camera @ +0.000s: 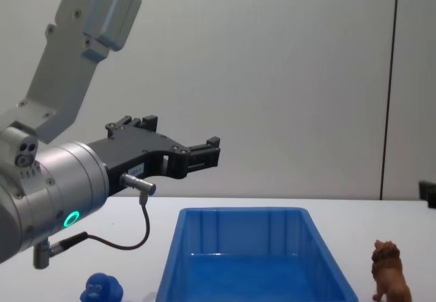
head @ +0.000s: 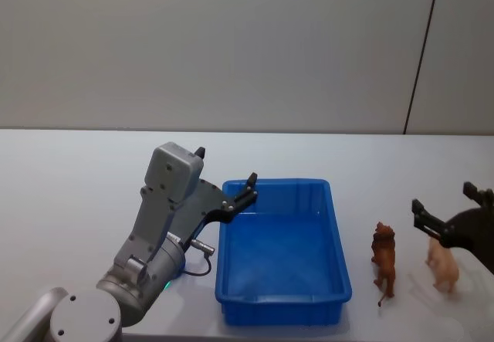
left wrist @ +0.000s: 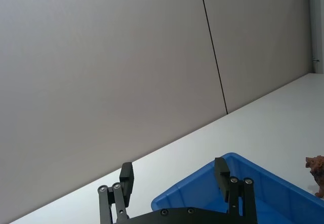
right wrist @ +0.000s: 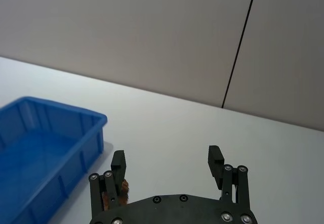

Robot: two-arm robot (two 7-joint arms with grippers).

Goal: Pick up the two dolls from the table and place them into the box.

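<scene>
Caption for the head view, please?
Left gripper hovers at corner of blue plastic bin; brown toy lion, pale pink figure stand near right gripper.

Brown lion (head: pixel 384 269) upright just right of blue box (head: pixel 282 311), pale pink figure (head: pixel 444 271) beside the lion, on white table (head: pixel 77 187)

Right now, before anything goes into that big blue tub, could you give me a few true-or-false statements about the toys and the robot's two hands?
1. The large bright blue plastic bin has nothing in it. True.
2. The brown maned plastic lion lies inside the bin. False: it stands upright on the white table, to the bin's right.
3. The right hand is shut on the pale pink plastic figure. False: it is open and empty, close to that figure.
4. The left hand is open, near the bin's far left corner. True.
5. A small blue rounded toy sits on the table left of the bin. True.
</scene>
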